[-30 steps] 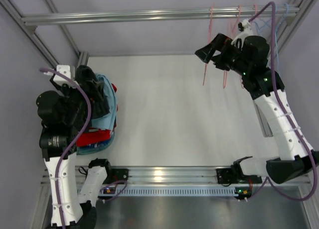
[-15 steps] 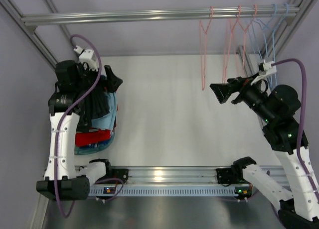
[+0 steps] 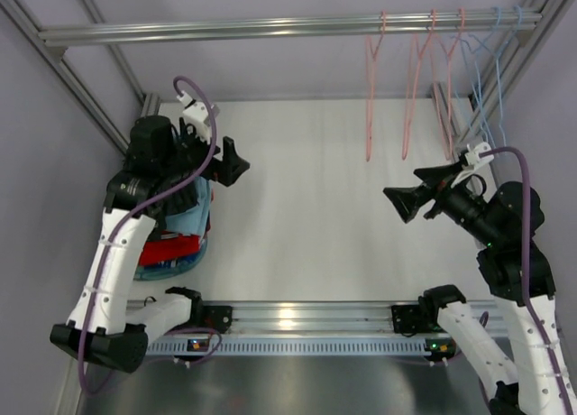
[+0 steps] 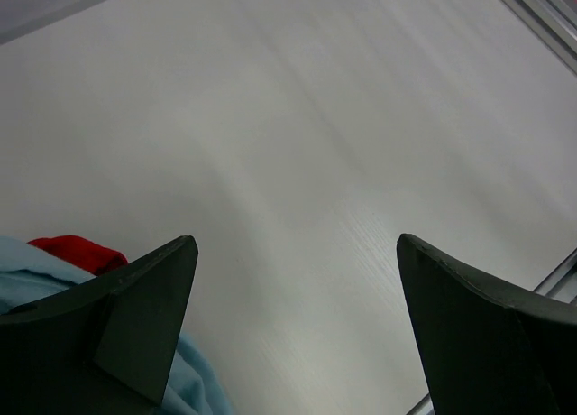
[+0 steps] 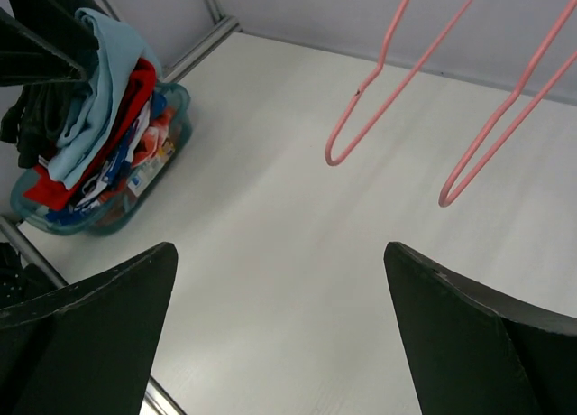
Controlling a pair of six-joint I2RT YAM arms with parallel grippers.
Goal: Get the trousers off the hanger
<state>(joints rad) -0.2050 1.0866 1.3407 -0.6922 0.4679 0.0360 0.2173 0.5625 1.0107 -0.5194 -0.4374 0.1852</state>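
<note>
Three bare pink hangers (image 3: pixel 370 99) hang from the back rail; none carries a garment. Two of them show in the right wrist view (image 5: pixel 379 81). The black trousers (image 5: pixel 27 126) lie limp on the clothes pile in the basket at the left; in the top view my left arm hides them. My left gripper (image 3: pixel 240 162) is open and empty, above the table just right of the basket; it also shows in the left wrist view (image 4: pixel 293 248). My right gripper (image 3: pixel 403 189) is open and empty, in front of and below the hangers, pointing left; it also shows in the right wrist view (image 5: pixel 279 253).
A teal basket (image 3: pixel 176 263) at the left holds a light blue cloth (image 3: pixel 191 218) and a red garment (image 3: pixel 167 248). Pale blue hangers (image 3: pixel 482 68) hang at the rail's right end. Aluminium frame posts stand at the back corners, and a rail (image 3: pixel 297 318) runs along the near edge.
My left arm has risen off the clothes pile and swung right, its gripper open. My right arm has drawn back from the hangers toward the near right. The hangers hang free.
</note>
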